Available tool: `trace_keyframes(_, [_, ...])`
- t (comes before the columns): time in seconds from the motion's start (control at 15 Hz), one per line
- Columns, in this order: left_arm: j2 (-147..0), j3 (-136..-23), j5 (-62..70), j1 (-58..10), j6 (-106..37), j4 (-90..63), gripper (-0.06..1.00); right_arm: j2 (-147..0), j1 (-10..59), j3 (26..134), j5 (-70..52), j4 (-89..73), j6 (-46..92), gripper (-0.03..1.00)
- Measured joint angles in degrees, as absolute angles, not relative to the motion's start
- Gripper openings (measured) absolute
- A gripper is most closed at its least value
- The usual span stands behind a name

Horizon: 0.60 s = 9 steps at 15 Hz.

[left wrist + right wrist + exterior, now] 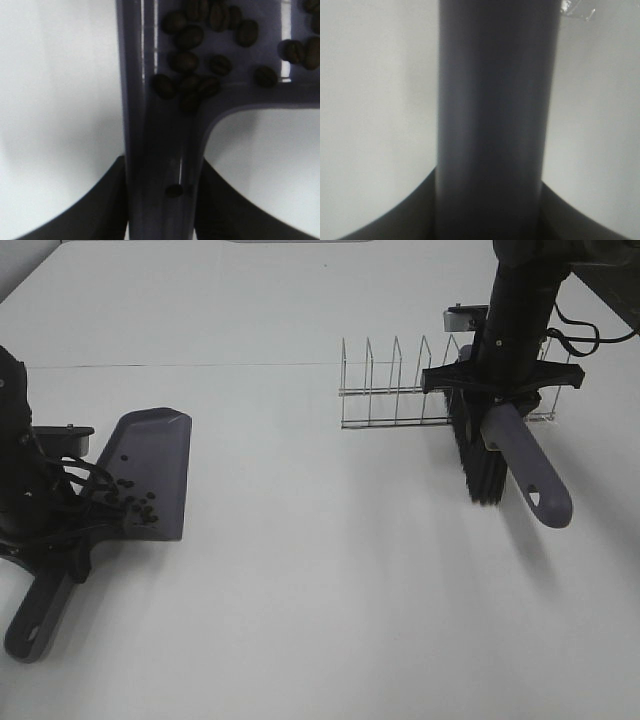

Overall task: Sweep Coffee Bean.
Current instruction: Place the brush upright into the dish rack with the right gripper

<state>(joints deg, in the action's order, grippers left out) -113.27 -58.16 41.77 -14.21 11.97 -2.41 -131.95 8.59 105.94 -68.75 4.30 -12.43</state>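
A grey-purple dustpan [150, 465] lies at the left of the white table, with coffee beans [135, 502] gathered in it near the handle. My left gripper [60, 525] is shut on the dustpan's handle [38, 612]. In the left wrist view the handle [162, 165] runs between the fingers and several beans [192, 65] lie in the pan. My right gripper [500, 390] is shut on the grey handle [530, 470] of a brush, whose black bristles [480, 465] hang just over the table. The right wrist view shows that handle [492, 120] between the fingers.
A wire rack [400, 390] stands on the table behind the brush, right of centre. A faint seam line crosses the white table [320, 590] at the back.
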Motion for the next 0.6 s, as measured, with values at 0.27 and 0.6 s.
trace_keyframes(0.27, [-113.27,-58.16,42.4,-14.21,11.97,-2.41,0.33,-137.22,8.48,114.31,-70.93,4.93,-12.32,0.34])
trace_keyframes(0.6, [-113.27,-58.16,42.63,-14.21,11.97,-2.41,0.33,-141.64,8.25,122.9,-72.02,6.36,-10.83,0.34])
